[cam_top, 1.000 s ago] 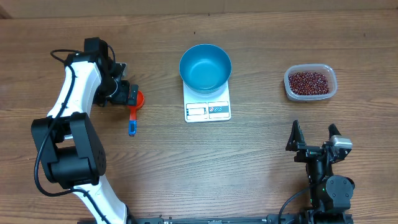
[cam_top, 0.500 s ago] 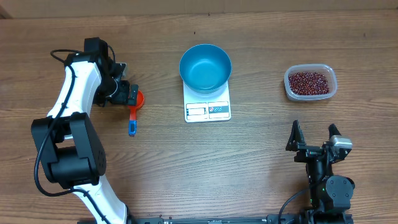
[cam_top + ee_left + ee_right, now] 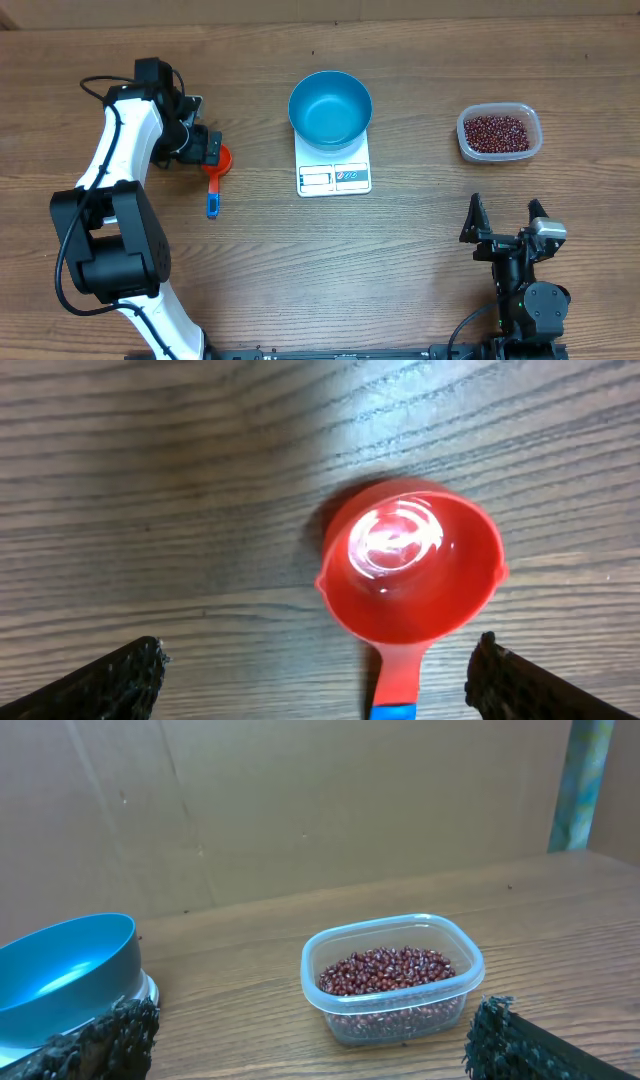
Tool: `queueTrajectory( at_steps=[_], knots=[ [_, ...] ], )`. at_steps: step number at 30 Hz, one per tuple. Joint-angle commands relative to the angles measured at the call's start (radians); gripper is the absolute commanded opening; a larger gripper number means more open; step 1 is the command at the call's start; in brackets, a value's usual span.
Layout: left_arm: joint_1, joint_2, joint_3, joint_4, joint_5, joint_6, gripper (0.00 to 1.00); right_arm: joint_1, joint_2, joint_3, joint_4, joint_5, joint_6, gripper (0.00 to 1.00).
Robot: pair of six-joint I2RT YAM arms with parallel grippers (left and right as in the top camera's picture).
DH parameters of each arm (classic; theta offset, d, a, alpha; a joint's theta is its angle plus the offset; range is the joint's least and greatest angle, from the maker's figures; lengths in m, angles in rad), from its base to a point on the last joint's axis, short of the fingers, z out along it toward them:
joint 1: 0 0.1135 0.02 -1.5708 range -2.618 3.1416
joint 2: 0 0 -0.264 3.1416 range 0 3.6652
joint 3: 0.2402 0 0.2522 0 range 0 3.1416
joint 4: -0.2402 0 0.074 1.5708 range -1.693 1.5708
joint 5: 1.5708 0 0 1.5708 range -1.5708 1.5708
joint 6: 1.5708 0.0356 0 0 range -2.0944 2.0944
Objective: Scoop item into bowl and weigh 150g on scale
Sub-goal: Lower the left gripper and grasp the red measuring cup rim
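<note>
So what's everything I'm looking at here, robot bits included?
bowl: one, light blue, empty, standing on the scale
scale: one, white, middle of the table
beans: many, dark red, in the tub
tub: one, clear plastic, right side
scoop: one, red with a blue handle, left side
table: one, brown wood
left gripper: one, black, open over the scoop
right gripper: one, black, open, holding nothing, near edge

The empty light-blue bowl (image 3: 330, 108) stands upright on the white scale (image 3: 334, 177), its display edge uncovered; the maroon beans (image 3: 497, 132) fill a clear tub (image 3: 500, 157) well to the right
</note>
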Motion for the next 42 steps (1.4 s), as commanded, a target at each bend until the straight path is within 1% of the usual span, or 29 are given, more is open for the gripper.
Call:
queueTrajectory(
  at_steps=[1, 6, 23, 26, 42],
  knots=[
    [0.001, 0.022, 0.022, -0.003, -0.006, 0.015, 0.99, 0.01, -0.012, -0.011, 0.005, -0.005, -0.005, 1.0],
    [0.001, 0.023, 0.022, 0.043, -0.007, 0.037, 1.0, 0.01, -0.012, -0.011, 0.005, -0.005, -0.004, 1.0],
    [0.002, 0.023, 0.009, 0.015, -0.021, 0.061, 1.0, 0.01, -0.012, -0.011, 0.005, -0.005, -0.004, 1.0],
    [0.001, 0.023, -0.019, 0.036, -0.058, 0.061, 0.99, 0.01, -0.012, -0.011, 0.005, -0.005, -0.004, 1.0],
    [0.001, 0.025, -0.038, 0.062, -0.059, 0.07, 1.0, 0.01, -0.012, -0.011, 0.005, -0.005, -0.005, 1.0]
  ],
)
